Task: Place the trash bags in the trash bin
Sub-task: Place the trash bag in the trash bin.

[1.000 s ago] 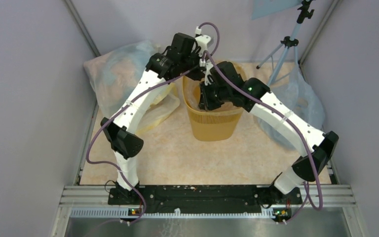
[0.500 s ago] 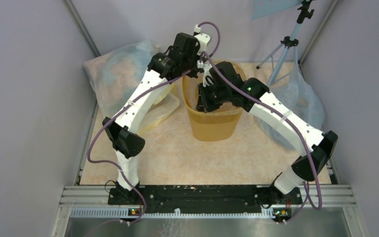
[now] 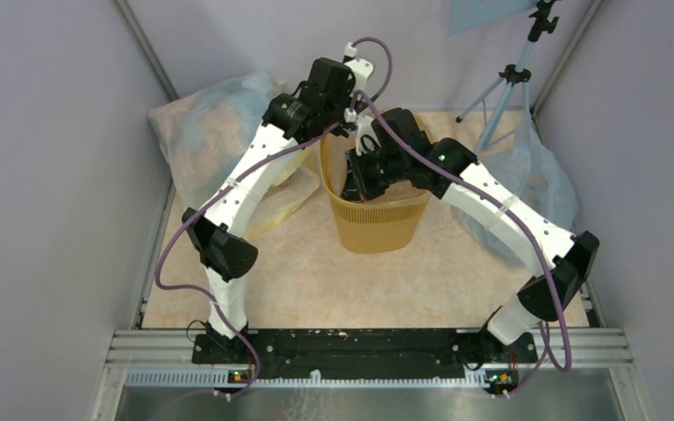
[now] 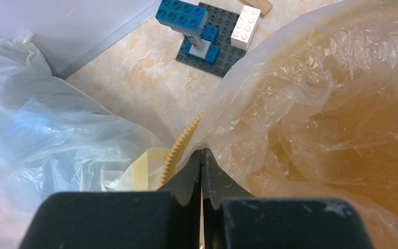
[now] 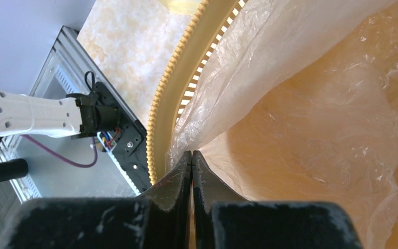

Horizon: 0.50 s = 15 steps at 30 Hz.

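Observation:
The yellow-orange trash bin (image 3: 377, 224) stands at the middle back of the table. A clear, wrinkly trash bag (image 4: 321, 104) hangs inside it, its film lining the walls (image 5: 316, 119). My left gripper (image 4: 202, 153) is shut on the bag's edge at the bin's far left rim (image 4: 179, 148). My right gripper (image 5: 192, 153) is shut on the bag's edge just inside the near left rim (image 5: 160, 114). In the top view both grippers (image 3: 355, 123) (image 3: 355, 180) are over the bin's left side.
A big bluish plastic sack (image 3: 202, 132) lies at the back left, another (image 3: 535, 175) at the right. A blue-and-white block tower (image 4: 207, 31) stands on a dark plate behind the bin. A tripod (image 3: 509, 79) stands at the back right.
The right gripper has moved a little left with the bag edge. The bin has tilted or shifted slightly left. The left gripper has moved a little and turned.

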Motion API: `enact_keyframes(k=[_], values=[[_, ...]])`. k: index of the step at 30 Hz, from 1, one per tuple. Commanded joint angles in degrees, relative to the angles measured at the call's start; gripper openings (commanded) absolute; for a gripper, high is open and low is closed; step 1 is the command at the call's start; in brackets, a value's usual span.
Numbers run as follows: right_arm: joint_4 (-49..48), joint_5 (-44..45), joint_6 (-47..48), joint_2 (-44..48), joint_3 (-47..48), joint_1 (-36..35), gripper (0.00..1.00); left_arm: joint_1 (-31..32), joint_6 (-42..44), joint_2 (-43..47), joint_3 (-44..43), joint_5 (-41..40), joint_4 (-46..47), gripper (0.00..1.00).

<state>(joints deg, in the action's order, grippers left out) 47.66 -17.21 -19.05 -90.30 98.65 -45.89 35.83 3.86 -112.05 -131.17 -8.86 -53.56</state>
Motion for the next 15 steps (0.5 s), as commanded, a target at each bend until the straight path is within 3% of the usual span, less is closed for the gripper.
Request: enact_keyframes(k=[1,6,15], values=[[-8.1,-3.7,2.0,1.9,1.9,-0.7,0.00,0.3,1.1,-0.2,1.4,1.1,2.5,0.00],[-8.2,-0.5,2.1,2.4,2.7,-0.7,0.02,-0.5,-2.4,3.5,5.1,5.1,6.4,0.00],[-10.0,-0.3,1.4,3.4,2.7,-0.7,0.00,-1.0,-1.8,4.8,4.2,1.5,3.4,0.00]])
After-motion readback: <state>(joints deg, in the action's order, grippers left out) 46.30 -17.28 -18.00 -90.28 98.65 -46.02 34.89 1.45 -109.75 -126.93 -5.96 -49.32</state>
